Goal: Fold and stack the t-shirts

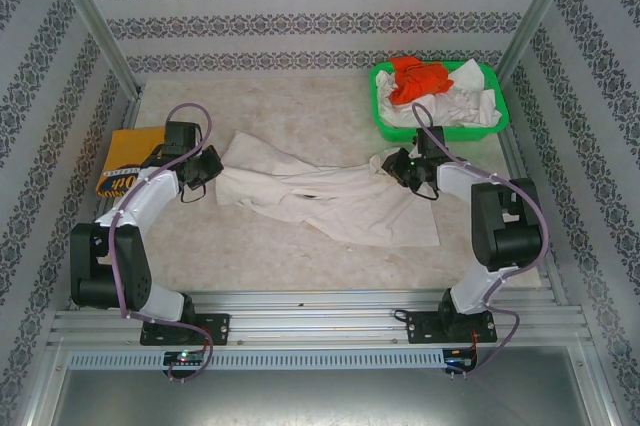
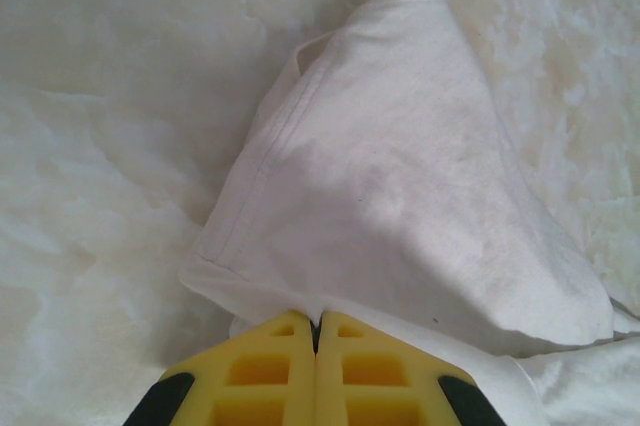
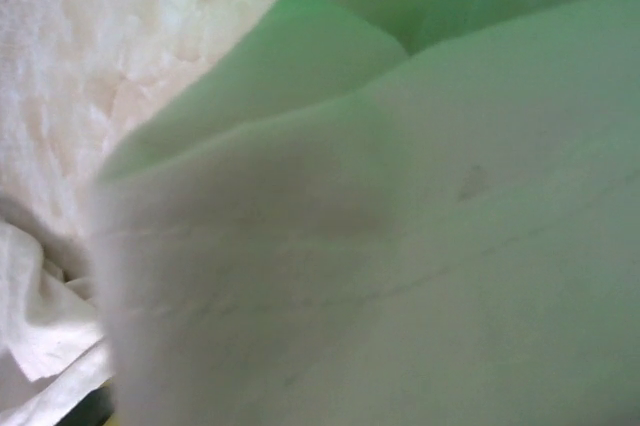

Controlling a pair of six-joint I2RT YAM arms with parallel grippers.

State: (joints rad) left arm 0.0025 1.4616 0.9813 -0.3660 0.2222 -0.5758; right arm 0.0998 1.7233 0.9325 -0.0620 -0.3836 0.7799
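A cream-white t-shirt (image 1: 320,196) lies stretched across the middle of the table between my two grippers. My left gripper (image 1: 212,168) is at its left end, and the yellow fingers (image 2: 270,366) are pressed together with a fold of the shirt (image 2: 400,176) pinched at their tips. My right gripper (image 1: 393,164) sits at the shirt's bunched right end. White cloth (image 3: 400,276) drapes right over the right wrist camera and hides the fingers. A folded mustard-yellow t-shirt (image 1: 128,156) with dark lettering lies at the far left, beside the left arm.
A green plastic basket (image 1: 440,131) stands at the back right, holding an orange-red shirt (image 1: 415,79) and a crumpled white one (image 1: 465,101). Patterned walls and metal posts close in the table on three sides. The table surface is a pale mottled mat (image 1: 300,116).
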